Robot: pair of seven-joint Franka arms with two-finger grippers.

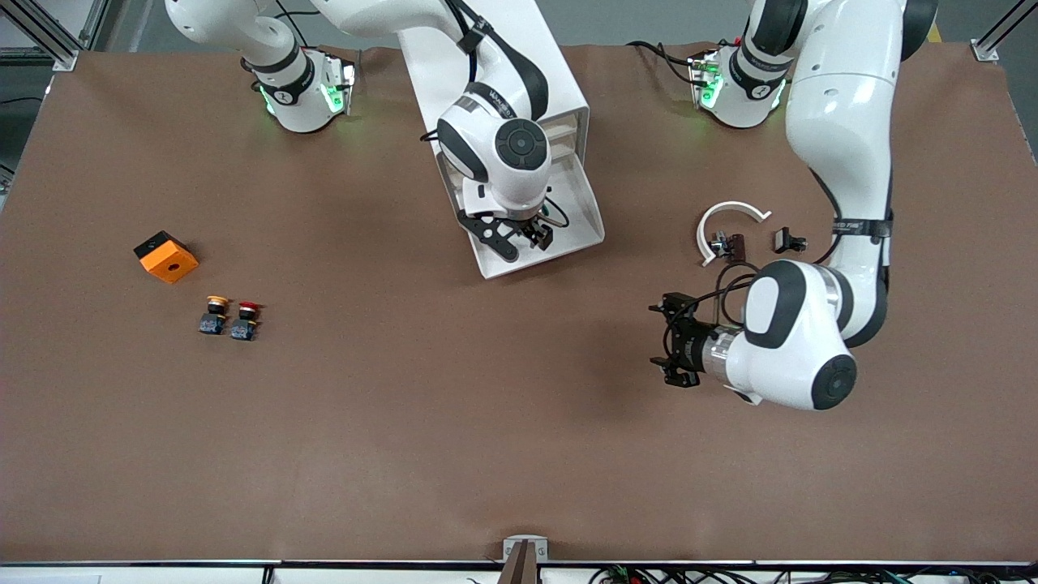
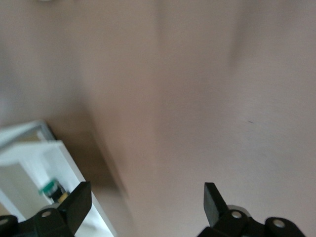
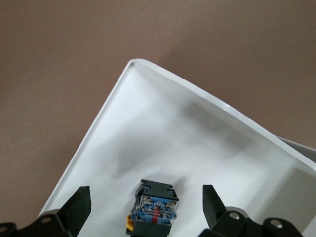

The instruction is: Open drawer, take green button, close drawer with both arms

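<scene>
I log a brown desk (image 1: 405, 422), its camera-side half bare. Orange block (image 1: 166, 256), then yellow-capped pushbutton (image 1: 214, 315) beside red-capped pushbutton (image 1: 245, 319), toward the right arm's end. Drawer (image 1: 559, 231) pulled open; right end effector (image 1: 519, 233) released over it, button (image 3: 155, 207) inside, between its fingers. White ring (image 1: 728, 225) nearby. Left end effector (image 1: 671, 339) released over bare desk.

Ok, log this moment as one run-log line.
drawer: open | right pincer: open, above button in drawer | left pincer: open, moving over table

The left end effector (image 2: 145, 202), fingers spread, hangs over bare brown table (image 2: 197, 98), the white open drawer (image 2: 34, 163) nearby holding a green-capped button (image 2: 52, 189).
</scene>
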